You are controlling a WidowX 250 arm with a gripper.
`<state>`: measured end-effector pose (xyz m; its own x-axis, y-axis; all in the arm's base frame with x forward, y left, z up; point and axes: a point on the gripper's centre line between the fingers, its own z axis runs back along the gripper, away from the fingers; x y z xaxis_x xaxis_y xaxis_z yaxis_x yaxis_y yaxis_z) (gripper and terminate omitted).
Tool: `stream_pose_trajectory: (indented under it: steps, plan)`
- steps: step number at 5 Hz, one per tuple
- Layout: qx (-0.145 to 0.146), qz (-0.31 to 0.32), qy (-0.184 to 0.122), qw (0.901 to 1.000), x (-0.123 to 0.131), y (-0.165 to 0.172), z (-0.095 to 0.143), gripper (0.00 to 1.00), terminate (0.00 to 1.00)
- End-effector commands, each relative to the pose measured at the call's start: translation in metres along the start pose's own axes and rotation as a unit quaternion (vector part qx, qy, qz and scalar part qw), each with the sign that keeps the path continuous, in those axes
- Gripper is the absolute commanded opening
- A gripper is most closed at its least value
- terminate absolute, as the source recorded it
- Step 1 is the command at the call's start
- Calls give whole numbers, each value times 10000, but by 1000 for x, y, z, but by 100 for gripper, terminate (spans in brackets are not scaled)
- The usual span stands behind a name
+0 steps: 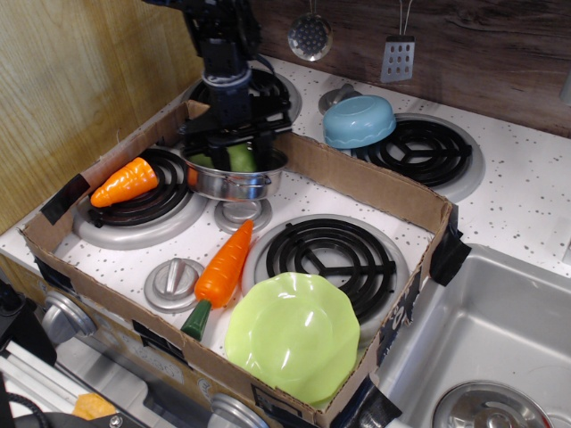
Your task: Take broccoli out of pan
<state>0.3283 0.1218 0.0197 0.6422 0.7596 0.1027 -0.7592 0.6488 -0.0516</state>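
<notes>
The broccoli (239, 158) sat inside the pan (234, 181). The gripper (234, 150) was down in the pan around it; I could not tell if it was squeezing. The toy looked light, hard and slippery, so hold its fat middle.

The end effector (234, 147) reaches down into the pan (234, 181), so its fingertips are hidden and their grip cannot be told. It covers most of the broccoli (241, 159). The arm is cut off by the top edge. The sink (500, 339) at the near right runs out of the picture.
</notes>
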Motion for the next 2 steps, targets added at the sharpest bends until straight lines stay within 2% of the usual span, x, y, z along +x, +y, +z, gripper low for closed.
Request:
stream_pose_trajectory:
  steps: [1,2]
  plan:
    - [146,62,-770,9969,33,5,67,0,0]
    - [222,226,-661,9973,34,14,82,0,0]
